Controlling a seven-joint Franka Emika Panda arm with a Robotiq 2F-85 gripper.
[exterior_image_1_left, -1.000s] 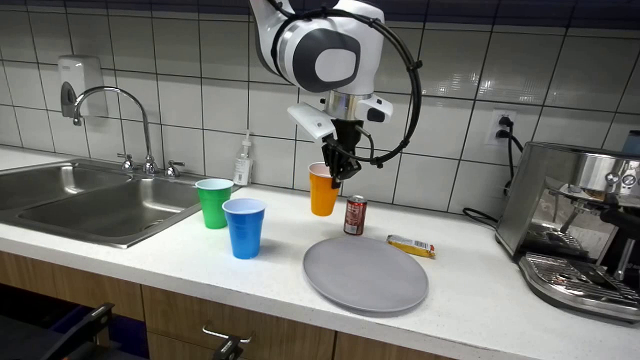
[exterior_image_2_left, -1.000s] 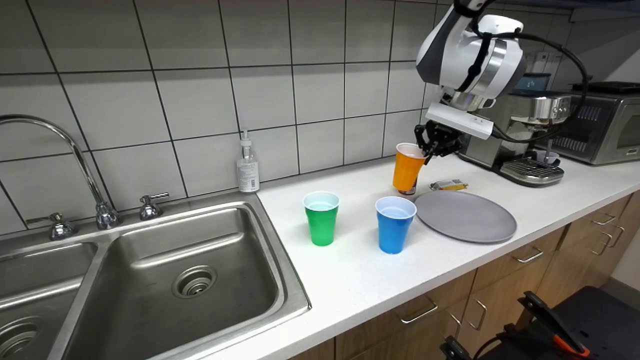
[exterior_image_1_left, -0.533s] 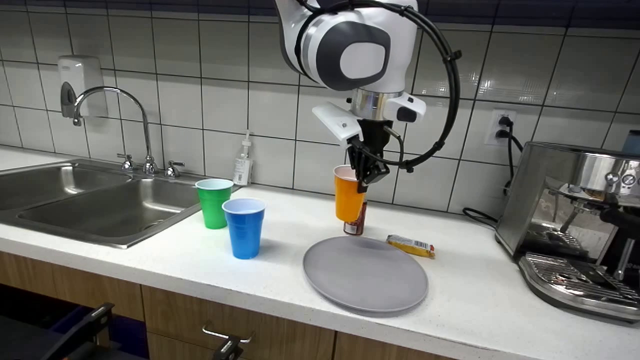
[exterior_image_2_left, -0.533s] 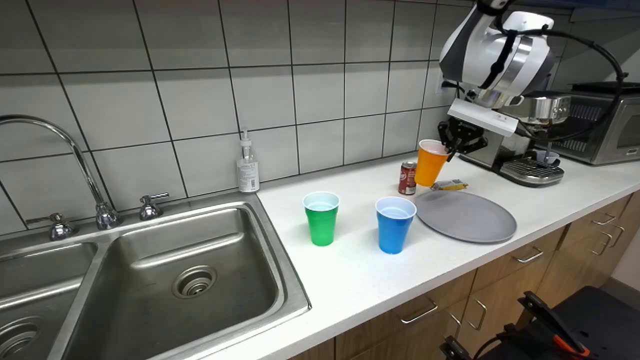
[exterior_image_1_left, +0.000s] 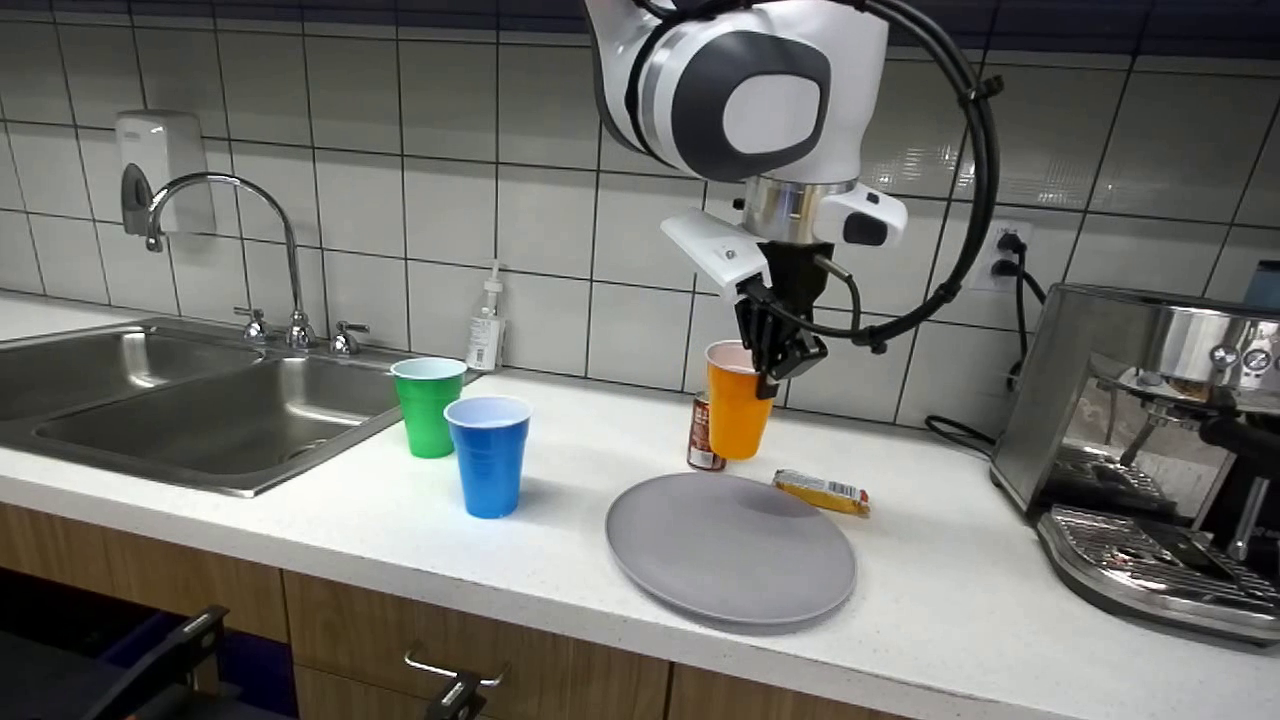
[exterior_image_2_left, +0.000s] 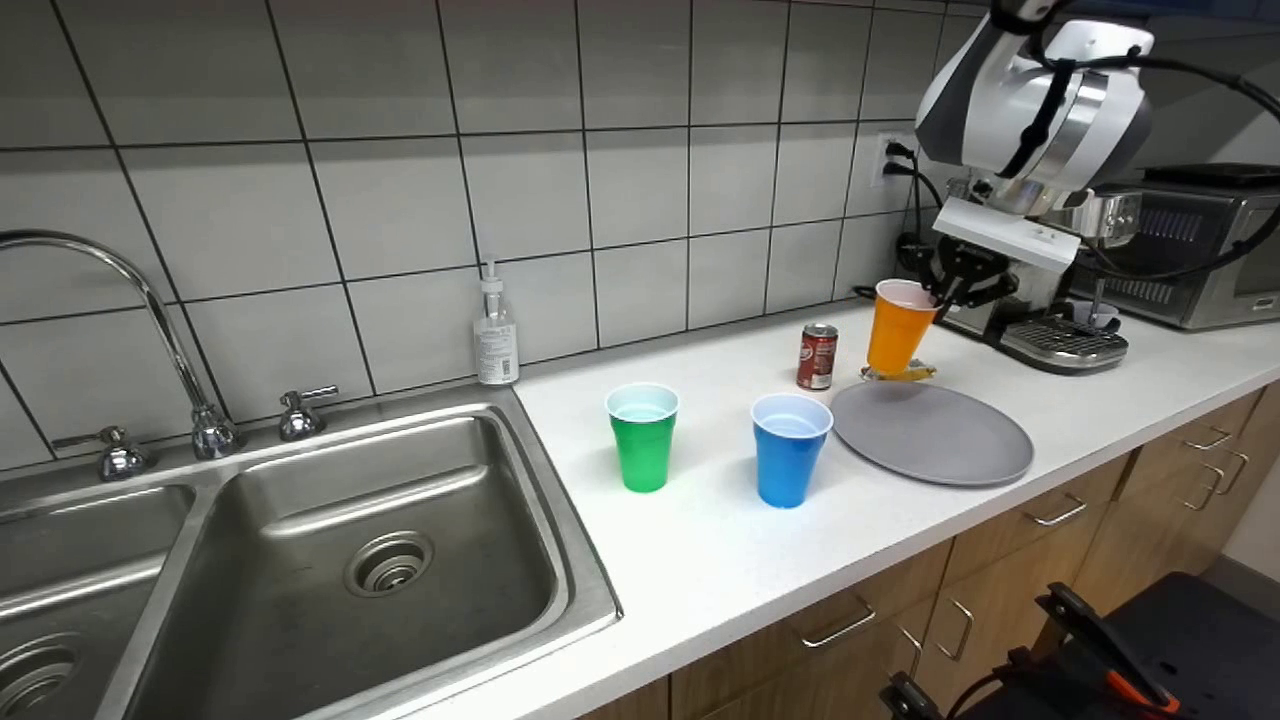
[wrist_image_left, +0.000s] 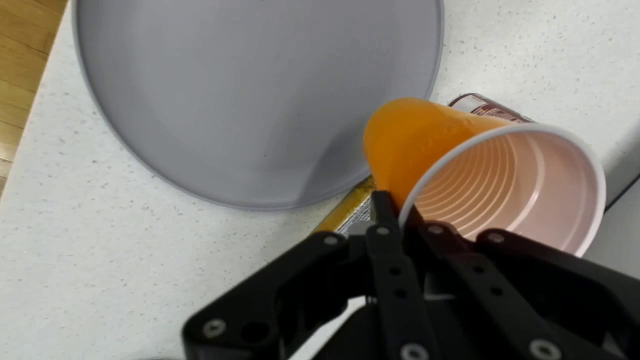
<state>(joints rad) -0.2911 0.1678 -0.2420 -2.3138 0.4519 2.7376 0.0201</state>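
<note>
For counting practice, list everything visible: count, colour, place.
Counter: 1, white, centre
Cabinets: several, brown, below
Orange cup: 1, orange, gripped
Green cup: 1, green, counter
Blue cup: 1, blue, counter
Can: 1, red, counter
Bar: 1, yellow, counter
Plate: 1, grey, counter
Sink: 1, silver, counter
Tap: 1, silver, sink
Bottle: 1, clear, by sink
Dispenser: 1, white, wall
Outlet: 1, white, wall
Coffeemaker: 1, silver, counter
Oven: 1, silver, counter
Arm: 1, white, overhead
Gripper: 1, black, arm

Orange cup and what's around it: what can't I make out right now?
Inside bottom of the orange cup: wrist view, hidden by its own wall.
Much of the wrapped bar: wrist view, covered by cup and pincer.
Most of the red can: wrist view, behind the cup.
Part of the gray plate: wrist view, cut off by top edge.
</note>
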